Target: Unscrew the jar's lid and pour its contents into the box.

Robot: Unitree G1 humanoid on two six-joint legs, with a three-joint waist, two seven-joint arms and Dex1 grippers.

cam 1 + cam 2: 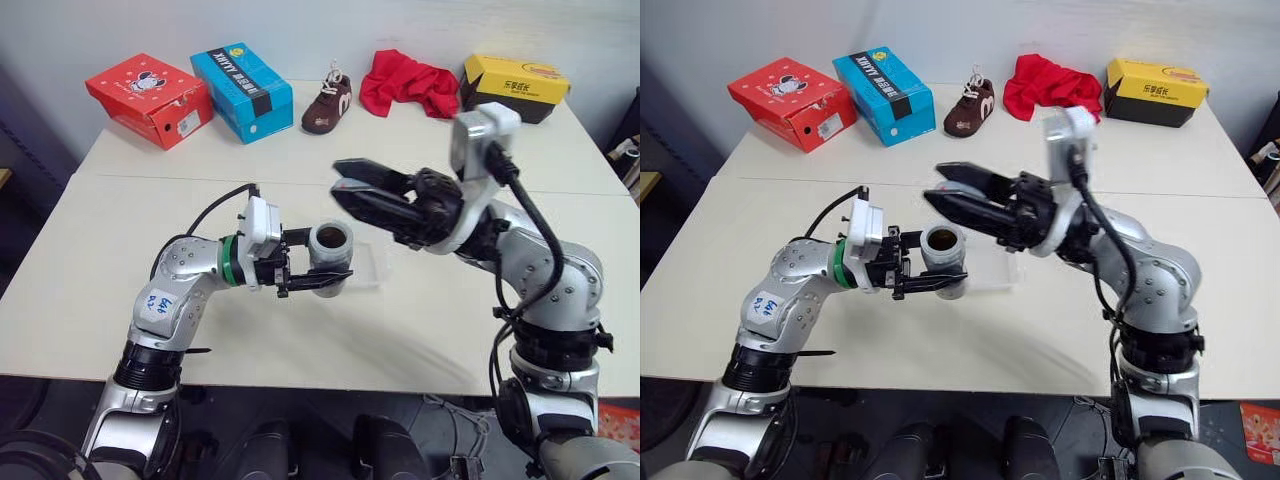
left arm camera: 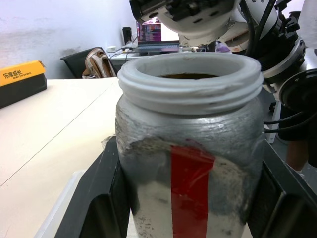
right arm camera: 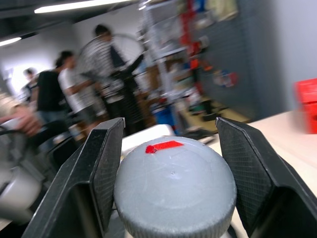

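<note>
The left claw (image 1: 322,279) is closed around the jar (image 1: 330,252) and holds it up over the middle of the worktop (image 1: 90,300). The jar's top is open. The box (image 1: 373,266) sits below it, just to the right. The right claw (image 3: 171,198) squeezes the lid (image 3: 174,191) above.
</note>
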